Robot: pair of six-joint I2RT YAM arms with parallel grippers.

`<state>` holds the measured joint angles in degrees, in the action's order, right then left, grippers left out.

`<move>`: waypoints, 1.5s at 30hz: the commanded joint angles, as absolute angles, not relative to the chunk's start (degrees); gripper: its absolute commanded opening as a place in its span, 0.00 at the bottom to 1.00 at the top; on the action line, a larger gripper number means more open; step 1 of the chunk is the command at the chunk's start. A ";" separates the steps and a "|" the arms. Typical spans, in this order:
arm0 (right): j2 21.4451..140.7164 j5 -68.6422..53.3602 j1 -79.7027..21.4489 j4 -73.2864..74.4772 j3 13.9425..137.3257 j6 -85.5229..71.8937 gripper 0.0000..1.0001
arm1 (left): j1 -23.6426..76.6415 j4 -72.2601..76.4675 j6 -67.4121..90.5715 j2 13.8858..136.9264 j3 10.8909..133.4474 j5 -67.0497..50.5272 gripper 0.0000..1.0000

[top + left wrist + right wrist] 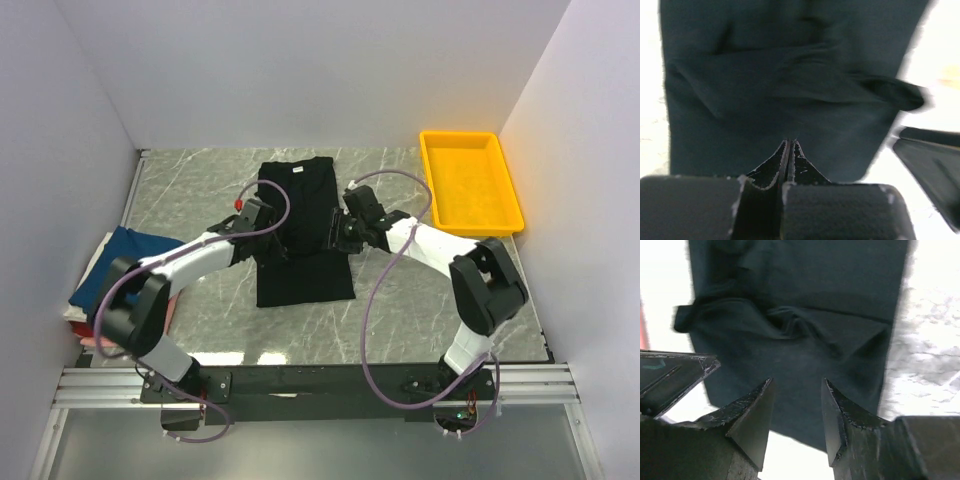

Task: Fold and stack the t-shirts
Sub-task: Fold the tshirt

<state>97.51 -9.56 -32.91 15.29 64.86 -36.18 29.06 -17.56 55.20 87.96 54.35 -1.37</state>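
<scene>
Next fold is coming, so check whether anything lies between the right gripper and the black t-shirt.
Nothing visible does. The right gripper hangs open directly over the black t-shirt, bare cloth below its fingers; the left gripper is also over the shirt, shut.

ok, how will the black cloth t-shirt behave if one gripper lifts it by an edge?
Likely floppy: the black short-sleeved cloth t-shirt shows soft creases in both wrist views, so a lifted edge would probably sag. Probably light: it lies thin and flat on the grey marbled table. A push would likely bunch it, not slide it.
</scene>
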 commanded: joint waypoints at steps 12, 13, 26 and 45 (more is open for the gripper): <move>112.49 -9.49 -29.10 19.95 79.36 -33.84 0.45 | 23.03 -19.25 53.61 101.68 66.09 -0.18 0.01; 112.94 -9.58 -28.92 20.13 80.15 -33.84 0.45 | 22.59 -19.25 53.35 102.21 66.27 -0.09 0.01; 115.15 -9.41 -26.90 20.66 79.72 -33.13 0.46 | 18.63 -17.05 50.28 104.16 67.41 -1.14 0.21; 103.36 -2.11 -35.15 16.09 66.55 -35.15 0.51 | 22.76 -9.41 60.38 91.58 49.05 4.30 0.01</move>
